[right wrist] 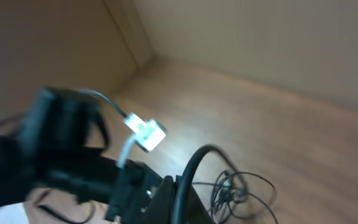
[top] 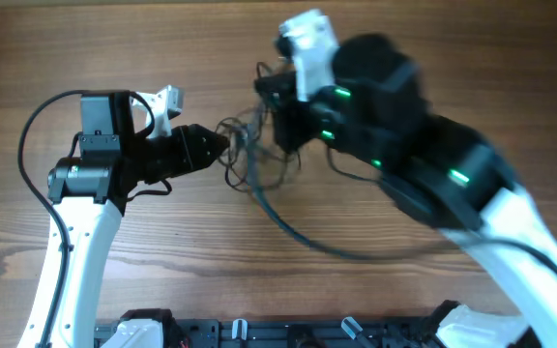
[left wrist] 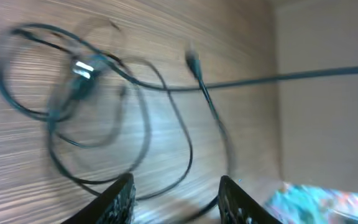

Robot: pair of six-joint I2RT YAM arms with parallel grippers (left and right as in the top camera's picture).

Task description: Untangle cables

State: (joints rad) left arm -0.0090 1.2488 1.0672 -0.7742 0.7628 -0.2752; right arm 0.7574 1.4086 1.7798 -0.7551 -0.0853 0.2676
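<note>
**Tangle between two gripper tips**

The thin black cables point(top: 245, 157), loosely looped with small plug ends, hang in a knot from the right gripper, above the brown wood-grain table point(top: 162, 253) near its middle. The knot is just ahead of the left gripper point(top: 219, 145), whose black tip points right at it. The right arm's own camera cable runs toward the lower right and passes over that arm.

In the left wrist view the cables point(left wrist: 82, 71) hang above the wood ahead of the left gripper point(left wrist: 176, 185). Its two fingers stand well apart and clamp nothing (one loop curves close to the gap). The left arm reaches in from the left, its gripper raised and slanting down.

The right gripper point(top: 271, 92) hangs just above and to the right of the knot, with its arm bending in from the lower right. Its fingers are shut. In the right wrist view the cables point(right wrist: 235, 188) sit low in the picture.
</note>
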